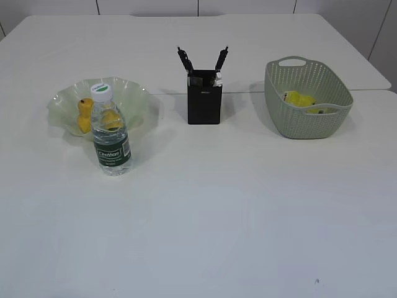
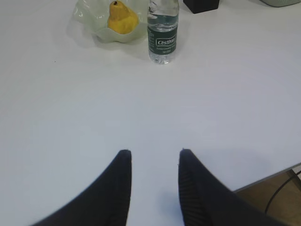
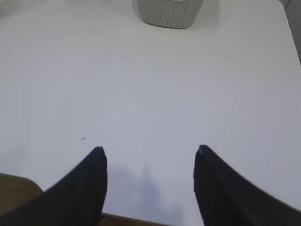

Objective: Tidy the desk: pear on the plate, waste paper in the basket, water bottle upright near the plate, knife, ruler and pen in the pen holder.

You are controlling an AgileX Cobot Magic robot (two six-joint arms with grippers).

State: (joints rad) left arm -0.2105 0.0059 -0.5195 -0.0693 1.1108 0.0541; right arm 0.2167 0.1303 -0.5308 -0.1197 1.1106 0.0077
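On the desk [image 1: 205, 205] | pear [image 2: 122, 19] shows whole only from left wrist | basket [image 3: 170, 12] near far edge | left gripper [image 2: 154, 157] parted, empty | right gripper [image 3: 149, 155] spread wide, empty

Background: pale wall panels [image 1: 149, 6] divided by thin dark vertical seams, behind the far edge of the desk [image 1: 205, 217]. Surface mark: a small dark speck [image 1: 316, 281] on the desk near its front edge, right of centre. Below the desk edge: brown floor [image 2: 263, 200], crossed by a thin dark cable [image 2: 283, 184].
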